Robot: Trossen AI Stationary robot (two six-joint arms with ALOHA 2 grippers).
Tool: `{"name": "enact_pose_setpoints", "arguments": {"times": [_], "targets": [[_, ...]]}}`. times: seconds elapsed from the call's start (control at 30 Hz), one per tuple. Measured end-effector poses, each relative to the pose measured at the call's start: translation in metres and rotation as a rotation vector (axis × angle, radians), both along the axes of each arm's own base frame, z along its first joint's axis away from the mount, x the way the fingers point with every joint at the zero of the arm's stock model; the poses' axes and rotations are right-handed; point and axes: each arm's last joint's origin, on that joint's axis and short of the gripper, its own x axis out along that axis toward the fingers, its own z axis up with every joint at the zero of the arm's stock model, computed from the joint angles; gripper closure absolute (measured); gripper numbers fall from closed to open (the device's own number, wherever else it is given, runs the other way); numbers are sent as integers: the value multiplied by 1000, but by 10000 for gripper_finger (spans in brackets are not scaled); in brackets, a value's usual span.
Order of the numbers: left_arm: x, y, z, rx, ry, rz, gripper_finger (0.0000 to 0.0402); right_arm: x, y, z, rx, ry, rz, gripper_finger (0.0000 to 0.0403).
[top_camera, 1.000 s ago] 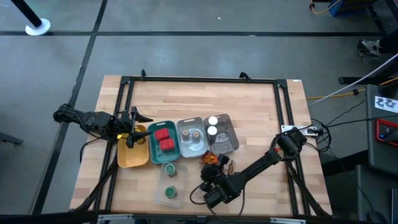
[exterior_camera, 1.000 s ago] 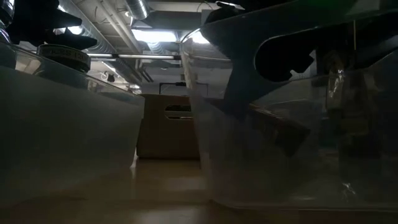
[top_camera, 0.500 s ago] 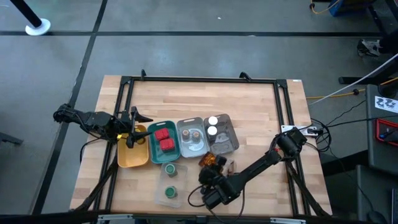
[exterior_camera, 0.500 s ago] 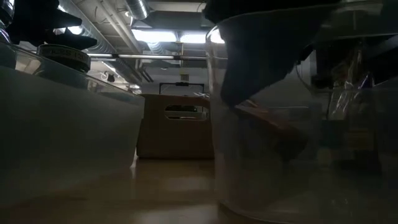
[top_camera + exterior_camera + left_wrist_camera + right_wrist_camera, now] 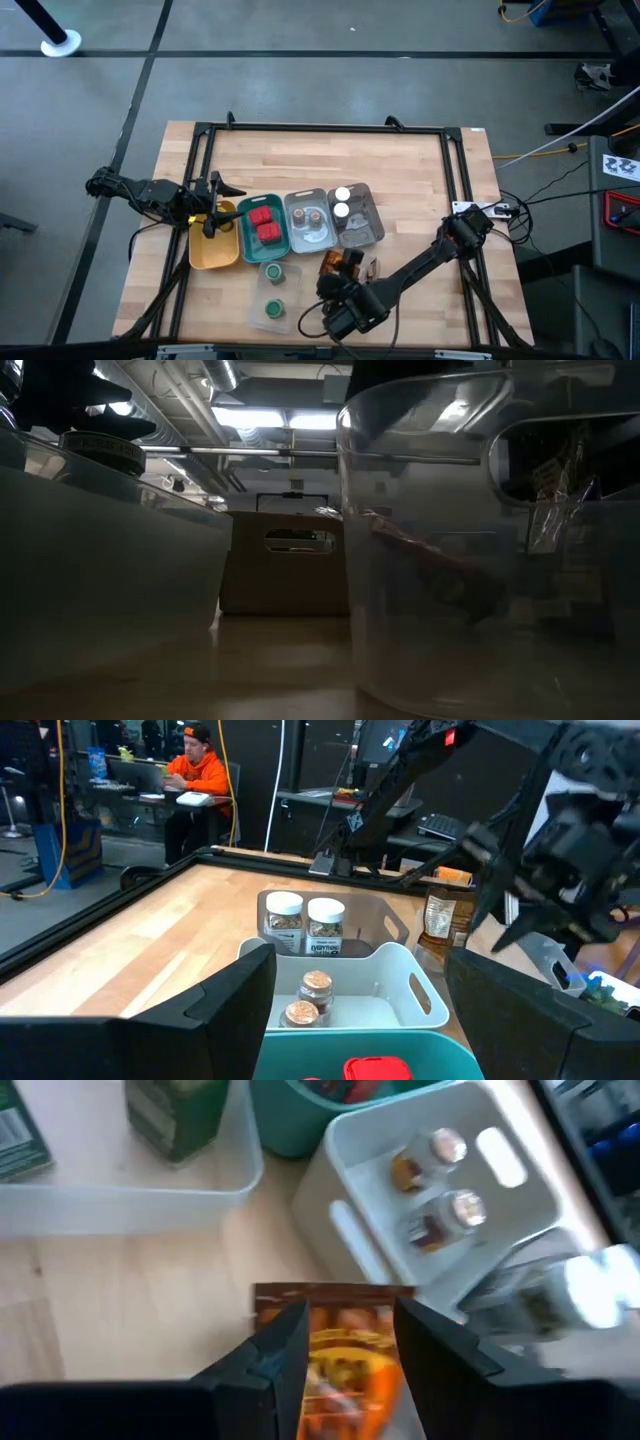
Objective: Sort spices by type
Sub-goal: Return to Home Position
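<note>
We read the table from above as a dial, with twelve at the far edge. The sorting looks done. Red boxes (image 5: 263, 225) sit in the teal tray (image 5: 244, 236), and brown-capped jars (image 5: 311, 214) in the white tray (image 5: 296, 200) beside it. White-capped jars (image 5: 342, 203) are in the grey tray (image 5: 368, 226) toward three, and green-capped jars (image 5: 273, 290) in a clear bin (image 5: 262, 316) at seven. The orange pouch (image 5: 338, 262) lies just at six from centre. The low view shows a pouch leaning inside a second clear bin (image 5: 400, 480), which we take to be the same one.

The right gripper (image 5: 348, 1325) hangs over that pouch at six, its arm reaching in from three. Its jaws stand parted. The pouch is wider than the gap and shows beyond the fingers, so we judge it released, with nothing held. The left gripper (image 5: 360, 982) waits at nine by the yellow tray (image 5: 203, 256), jaws wide apart and empty.

We judge the step in hand to be the return home. The next move calls for the right arm to lift clear of the bin wall first. It can then fold back toward three without catching the pouch or nudging the white tray at its twelve. The left arm need only draw back toward nine.
</note>
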Motion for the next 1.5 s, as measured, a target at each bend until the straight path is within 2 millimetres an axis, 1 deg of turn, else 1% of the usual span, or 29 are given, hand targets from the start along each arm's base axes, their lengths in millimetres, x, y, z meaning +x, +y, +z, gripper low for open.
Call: {"name": "enact_pose_setpoints", "arguments": {"times": [0.17, 0.4, 0.43, 0.53, 0.73, 0.83, 0.9, 0.97, 1.03, 1.1, 1.2, 1.27, 1.37, 1.5], "targets": [[0, 0, 0, 12, 0, -1, 128, -4, -3, 29, -61, 54, 33, 253], [0, 0, 1, 68, -2, -3, 128, -17, -13, 76, -144, 159, 91, 253], [0, 0, 1, 75, -3, -3, 128, -16, -13, 82, -146, 152, 122, 253], [0, 0, 1, 92, -4, -4, 128, -25, -18, 108, -145, 167, 224, 253], [-1, 0, 0, 119, 8, -5, 128, -57, -40, 166, -113, 64, 254, 253], [-1, 0, 1, 123, 4, -5, 128, -79, -52, 196, -103, -7, 270, 253], [-1, 0, 1, 119, 4, -4, 128, -94, -61, 211, -108, -49, 267, 253], [-1, 0, 1, 108, 3, -5, 128, -110, -70, 221, -119, -79, 260, 253], [0, 0, 0, 95, -8, -8, 128, -126, -80, 226, -130, -97, 251, 253], [3, -1, -5, 90, -37, -12, 128, -143, -92, 228, -148, -129, 212, 253], [9, -3, -18, 109, -79, -14, 128, -168, -112, 222, -166, -179, 133, 253], [11, -4, -24, 116, -108, -13, 128, -185, -126, 211, -144, -209, 98, 253], [12, -4, -31, 115, -120, -12, 128, -209, -144, 190, -92, -279, 73, 253], [13, -4, -32, 112, -131, -3, 128, -240, -166, 158, 34, -440, 63, 253]]}}
